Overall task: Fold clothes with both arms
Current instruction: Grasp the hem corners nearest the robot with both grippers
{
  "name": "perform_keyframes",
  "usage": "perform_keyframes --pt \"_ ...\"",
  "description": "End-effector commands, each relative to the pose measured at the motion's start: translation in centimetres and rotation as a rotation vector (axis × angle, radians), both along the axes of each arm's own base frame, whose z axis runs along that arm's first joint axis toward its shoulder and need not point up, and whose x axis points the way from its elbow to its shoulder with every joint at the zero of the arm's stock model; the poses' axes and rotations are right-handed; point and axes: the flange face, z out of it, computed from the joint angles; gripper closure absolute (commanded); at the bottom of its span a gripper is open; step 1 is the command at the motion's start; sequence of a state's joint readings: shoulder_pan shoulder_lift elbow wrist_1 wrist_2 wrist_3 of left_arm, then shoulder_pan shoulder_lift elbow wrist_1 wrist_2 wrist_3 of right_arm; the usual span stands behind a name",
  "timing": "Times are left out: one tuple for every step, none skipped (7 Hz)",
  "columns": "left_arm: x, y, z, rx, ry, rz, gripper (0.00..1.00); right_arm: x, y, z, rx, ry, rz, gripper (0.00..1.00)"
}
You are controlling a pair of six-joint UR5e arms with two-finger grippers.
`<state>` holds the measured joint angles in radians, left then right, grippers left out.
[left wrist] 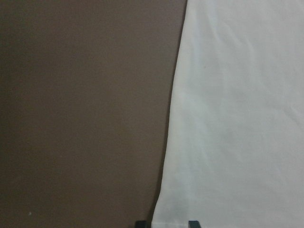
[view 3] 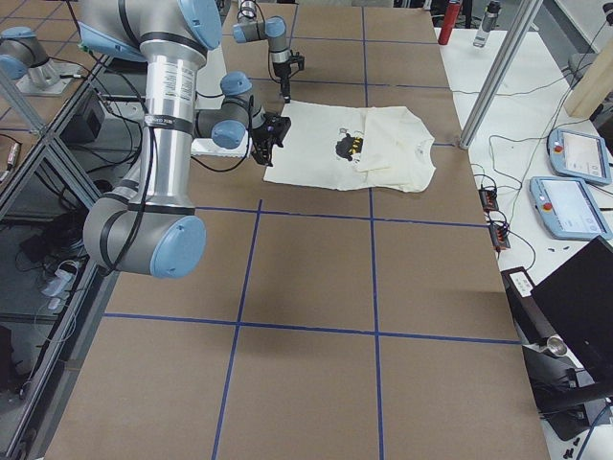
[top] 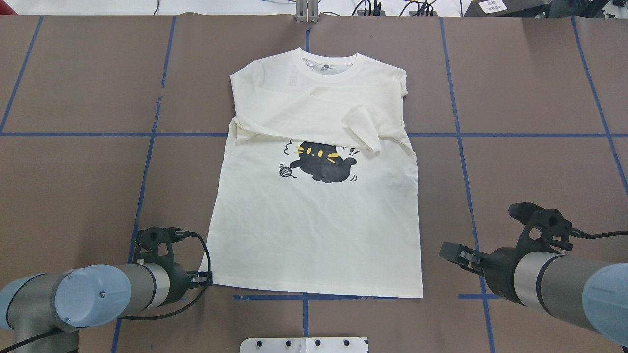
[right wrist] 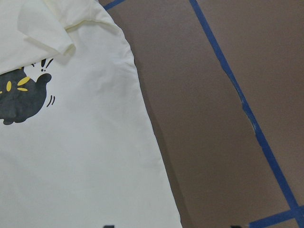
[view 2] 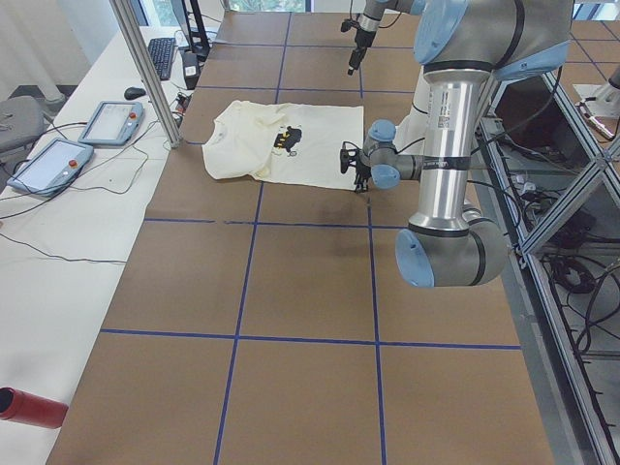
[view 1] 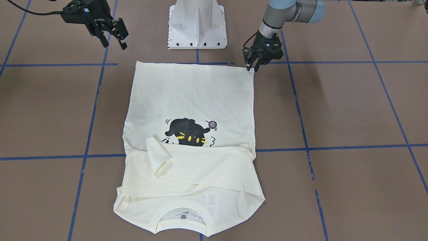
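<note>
The cream T-shirt (view 1: 190, 100) lies flat, print up, collar away from the robot, with both sleeves folded across the chest over the top of the black cat (top: 324, 166). It also shows in the left wrist view (left wrist: 237, 118) and the right wrist view (right wrist: 71, 142). My left gripper (view 1: 253, 69) is down at the hem corner on my left (top: 208, 279). Its jaws are narrowly open with the corner between the tips (left wrist: 166, 223). My right gripper (view 1: 113, 38) is wide open and empty, held above the table beside the other hem corner (top: 449, 251).
The white pedestal base (view 1: 197, 26) stands just behind the hem. Blue tape lines (top: 147, 147) cross the brown table. Teach pendants (view 2: 58, 160) and cables lie off the table's far side, by an aluminium post (view 2: 145, 68).
</note>
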<state>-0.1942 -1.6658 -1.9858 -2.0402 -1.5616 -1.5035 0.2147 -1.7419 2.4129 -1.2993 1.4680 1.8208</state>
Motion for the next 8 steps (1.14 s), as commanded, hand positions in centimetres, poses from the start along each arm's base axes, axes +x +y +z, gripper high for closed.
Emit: perform_keyframes --pt "0.0 0.0 0.0 -0.001 0.0 0.0 0.77 0.0 0.0 0.0 0.0 -0.001 0.0 0.15" --pt "0.0 0.0 0.1 -0.002 -0.003 0.0 0.95 0.0 0.0 0.0 0.0 -0.001 0.0 0.15" --pt "0.1 0.1 0.2 -0.004 -0.017 0.0 1.0 0.0 0.0 0.0 0.0 -0.001 0.0 0.15" --pt "-0.1 0.1 -0.3 -0.008 -0.012 -0.003 1.0 0.0 0.0 0.0 -0.001 -0.001 -0.001 0.15" --pt "-0.7 0.1 -1.4 -0.003 0.011 -0.006 1.0 -0.3 0.4 0.1 -0.001 0.001 -0.006 0.13" --pt "-1.7 0.1 -2.9 0.0 0.029 -0.009 1.0 -1.0 1.0 0.2 0.038 0.013 0.029 0.0" --pt "-2.3 0.3 -4.3 -0.001 0.029 -0.01 1.0 -2.1 2.0 0.8 0.04 0.023 0.052 0.0" --pt "-2.5 0.3 -4.6 -0.004 0.036 -0.012 1.0 -3.7 4.1 1.3 0.014 0.01 0.088 0.05"
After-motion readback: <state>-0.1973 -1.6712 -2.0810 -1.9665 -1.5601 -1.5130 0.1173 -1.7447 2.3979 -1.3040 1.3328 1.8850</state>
